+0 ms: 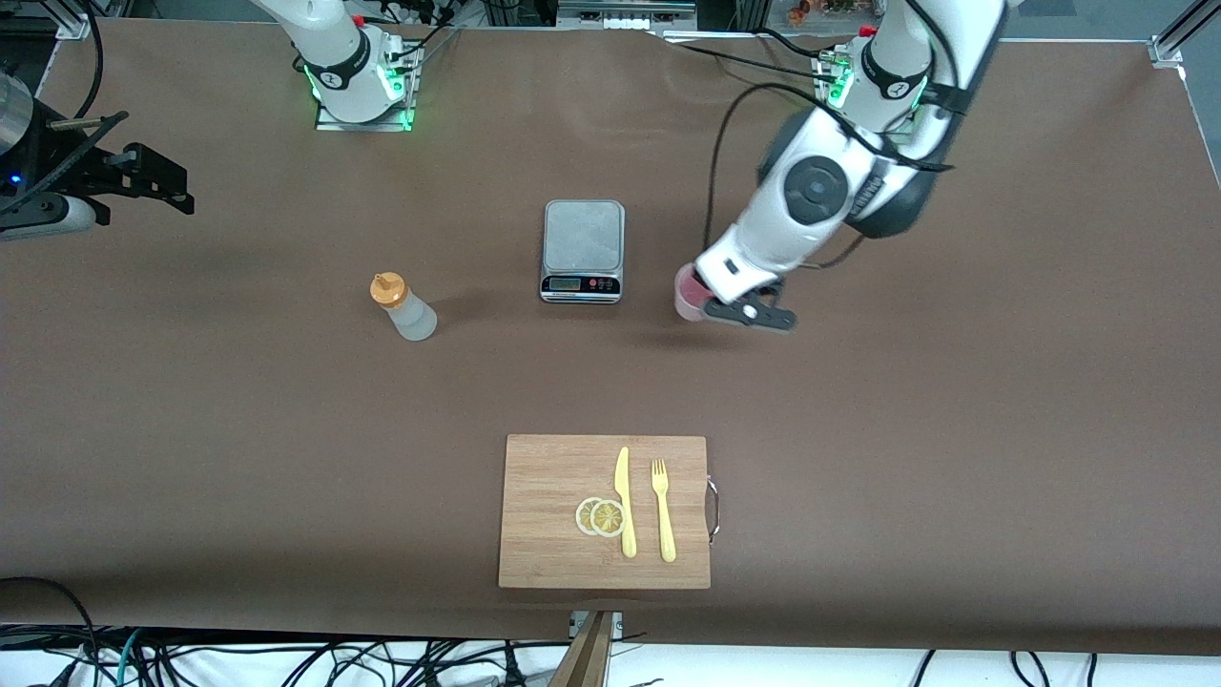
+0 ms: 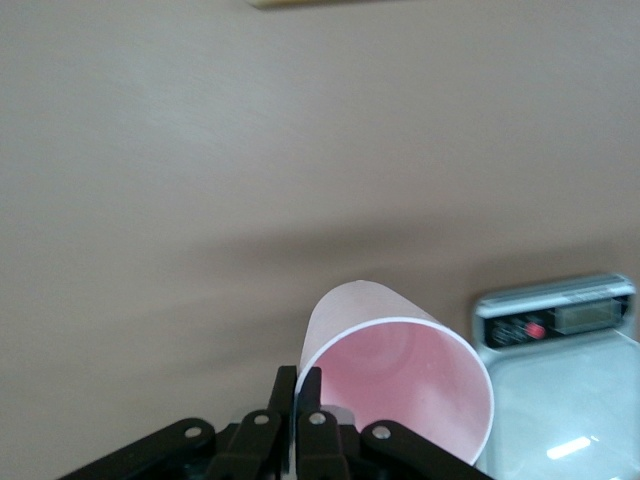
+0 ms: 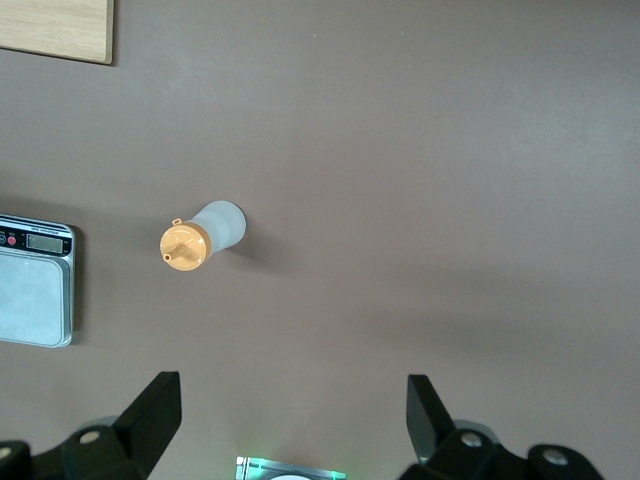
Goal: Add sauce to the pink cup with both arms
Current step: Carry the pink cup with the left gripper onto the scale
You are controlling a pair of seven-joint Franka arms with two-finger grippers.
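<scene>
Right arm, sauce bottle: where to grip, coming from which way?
Judging from the frames: grip the whitish body of the sauce bottle below its orange cap, coming down from above. It stands upright and alone on the table, toward the right arm's end from the scale. The right pincer is open, high up and off to one side of it. The round, soft-looking body probably suits a light squeeze across the middle.
</scene>
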